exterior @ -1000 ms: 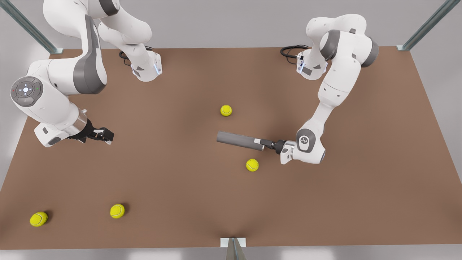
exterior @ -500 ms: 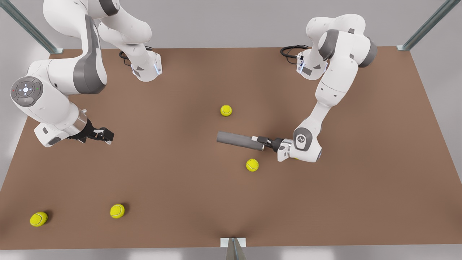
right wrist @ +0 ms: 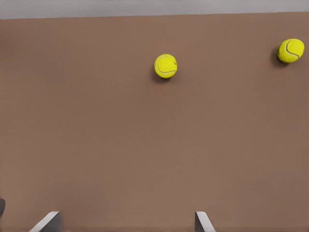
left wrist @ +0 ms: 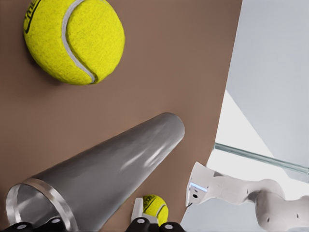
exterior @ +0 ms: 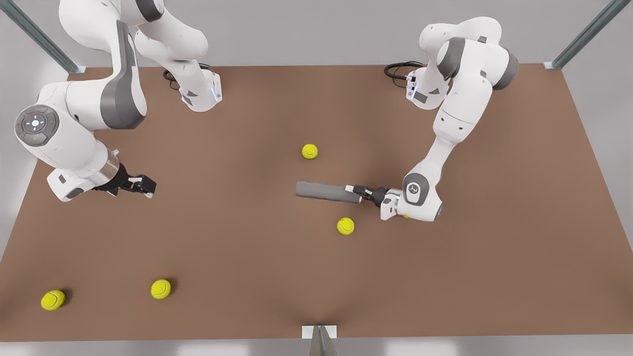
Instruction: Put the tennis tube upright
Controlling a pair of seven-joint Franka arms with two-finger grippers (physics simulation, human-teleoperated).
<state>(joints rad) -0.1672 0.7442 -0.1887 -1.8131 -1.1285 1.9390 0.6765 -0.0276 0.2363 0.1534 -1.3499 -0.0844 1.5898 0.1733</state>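
Since a second ago the left gripper [exterior: 357, 192] slid further onto the tennis tube [exterior: 328, 192] and nudged it; jaws still apart at its open rim. Tube's still flat on the table [exterior: 247, 237], lift-and-tilt left. Right gripper [exterior: 143, 186] waits well apart, fingers spread.

Grey tennis tube [exterior: 329, 192] flat on table [exterior: 257, 247], left hand [exterior: 360, 193] at its end.
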